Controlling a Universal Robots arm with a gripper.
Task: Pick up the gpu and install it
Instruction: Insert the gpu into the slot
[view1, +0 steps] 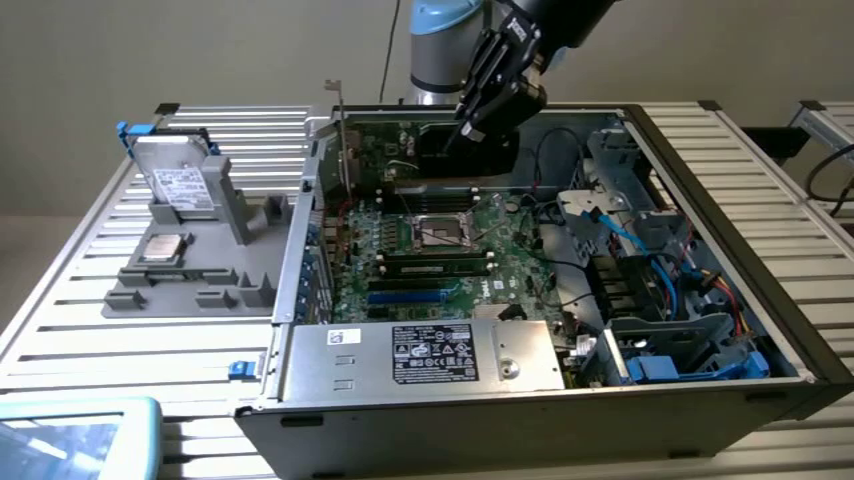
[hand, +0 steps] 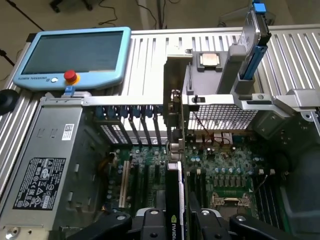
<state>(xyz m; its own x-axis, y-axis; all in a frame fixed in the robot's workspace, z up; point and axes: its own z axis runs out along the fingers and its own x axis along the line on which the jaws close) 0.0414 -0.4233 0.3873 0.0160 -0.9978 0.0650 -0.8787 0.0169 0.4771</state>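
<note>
gpu (hand: 174, 192) is hanging on edge, gripper (hand: 176, 221) pinching it, over the motherboard (hand: 225, 167) at the case's rear wall (hand: 220, 117); any tilt risks its bracket (hand: 175, 120) snagging there and it seating crooked.

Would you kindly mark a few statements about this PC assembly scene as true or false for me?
1. The hand grips the gpu between its fingers. True.
2. The gpu lies flat on the table. False: it stands on edge over the motherboard.
3. A pendant with a red button lies beside the case. True.
4. The case is closed. False: it is open, its inside exposed.
</note>
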